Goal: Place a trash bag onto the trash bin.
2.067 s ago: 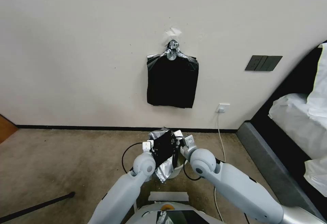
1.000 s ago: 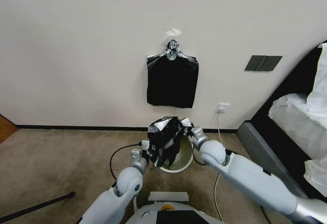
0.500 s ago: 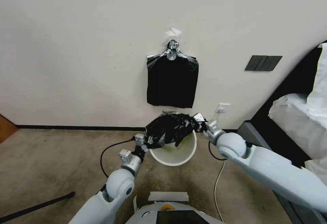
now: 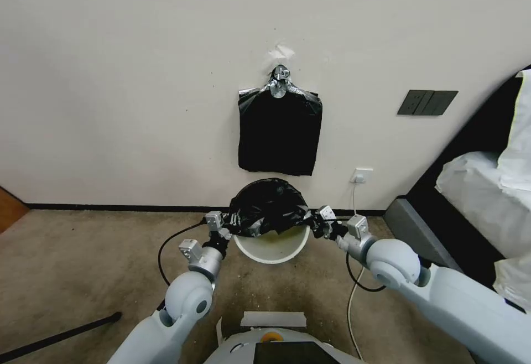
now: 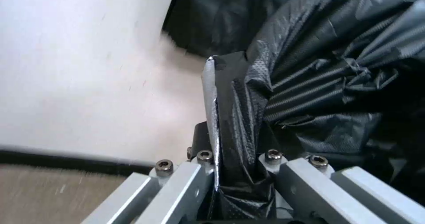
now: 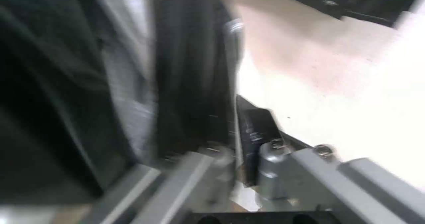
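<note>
While both arms reach forward, the left gripper pinches one edge of the trash bag, fingers closed on the plastic, and the right gripper is opening at the opposite edge. Stretched between them, the bag covers the far part of the trash bin, which stands on the floor near the wall.

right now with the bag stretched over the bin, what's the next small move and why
Probably lower both grippers together. The left gripper pinches a side of the trash bag, and the right gripper is opening at the other side; the bag is spread above the far part of the trash bin. The near rim is bare, so the bag's mouth likely needs bringing down around the rim.
</note>
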Robot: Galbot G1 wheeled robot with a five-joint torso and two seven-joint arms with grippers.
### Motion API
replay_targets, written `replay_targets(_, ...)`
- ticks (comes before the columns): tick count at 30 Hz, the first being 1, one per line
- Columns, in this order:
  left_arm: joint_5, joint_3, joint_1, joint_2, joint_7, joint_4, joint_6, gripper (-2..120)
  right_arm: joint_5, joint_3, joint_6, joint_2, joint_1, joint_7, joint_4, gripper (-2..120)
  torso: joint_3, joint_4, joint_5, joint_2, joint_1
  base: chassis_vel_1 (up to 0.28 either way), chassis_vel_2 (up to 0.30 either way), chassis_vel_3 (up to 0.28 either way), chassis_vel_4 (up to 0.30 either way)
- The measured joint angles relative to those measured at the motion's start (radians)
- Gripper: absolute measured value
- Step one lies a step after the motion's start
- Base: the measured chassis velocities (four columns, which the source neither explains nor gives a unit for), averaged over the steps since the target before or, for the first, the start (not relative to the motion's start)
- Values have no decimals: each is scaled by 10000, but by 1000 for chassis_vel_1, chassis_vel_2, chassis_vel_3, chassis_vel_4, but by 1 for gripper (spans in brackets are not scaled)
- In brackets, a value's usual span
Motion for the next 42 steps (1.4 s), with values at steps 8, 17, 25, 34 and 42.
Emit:
replay_targets(8,-264,-398,317,147,-356,-46,440,3,-826,1227,412,924,-1684,639,306,43,0,0,2,0,0,0,0,0,0)
replay_targets(17,-338,-650,581,210,-534,-180,776,3,-1359,3273,743,1322,-3319,-494,1760,77,0,-2,0,0,0,0,0,0,0)
replay_targets(25,502,-657,923,392,-292,-477,961,3,-2716,3682,1105,1061,-4348,-2326,2672,100,0,-1,3,0,0,0,0,0,0)
replay_targets(34,1693,-575,1266,443,120,-717,964,3,-3676,2917,1034,723,-4450,-2505,2661,92,0,-1,3,0,0,0,0,0,0)
replay_targets(42,2062,-459,1259,439,231,-813,962,3,-4337,2532,965,444,-4316,-2539,2633,62,0,-1,3,0,0,0,0,0,0)
